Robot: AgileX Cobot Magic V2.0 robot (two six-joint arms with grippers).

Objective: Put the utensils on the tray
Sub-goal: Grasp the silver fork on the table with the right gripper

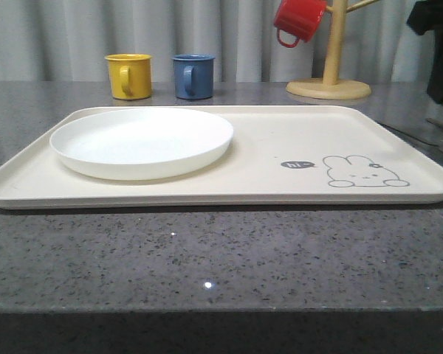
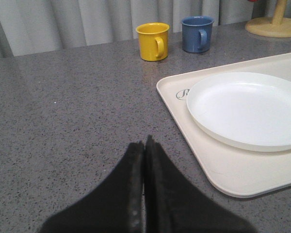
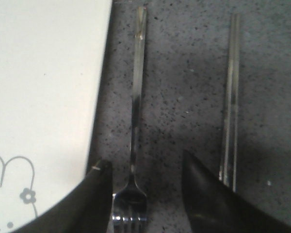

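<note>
- The right gripper (image 3: pixel 145 191) is seen with its jaws part open, one finger on each side of the fork (image 3: pixel 135 121), which lies on the table just beside the tray (image 3: pixel 48 87); whether the fork is touched cannot be told.
- The left gripper (image 2: pixel 144 194) is pressed closed on nothing, above bare table.
- The table (image 1: pixel 221 258) is grey speckled stone; grey curtains (image 1: pixel 74 37) hang behind.
- Counted: one fork, what seems a pair of chopsticks (image 3: pixel 230 102), one white plate (image 1: pixel 142 141) on the tray, three mugs: yellow mug (image 1: pixel 128 75), blue mug (image 1: pixel 192 76), red mug (image 1: pixel 299 20).
</note>
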